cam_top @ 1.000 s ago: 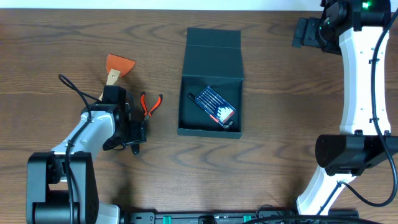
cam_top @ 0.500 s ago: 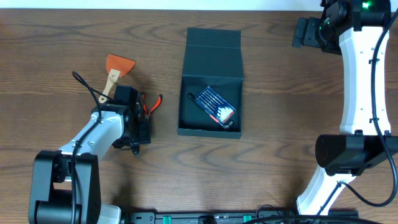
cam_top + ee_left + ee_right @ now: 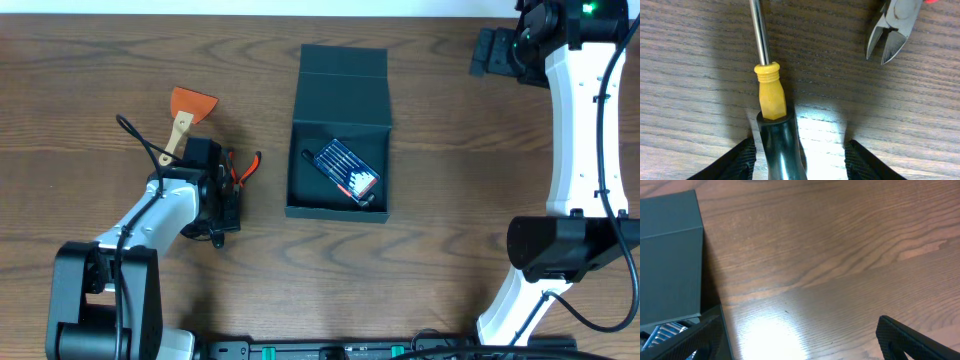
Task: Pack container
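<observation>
The left gripper is standing about half open over a screwdriver, whose dark handle is lying between the jaws. One finger is sitting just beside the handle, perhaps touching it; the view is cutting this off. Bare table is showing between the handle and the other finger, so nothing is being gripped. Cutting pliers are lying ahead of the jaws, to one side. The right gripper is hanging wide open, holding nothing. The container is standing off to one side of its jaws, lid open.
</observation>
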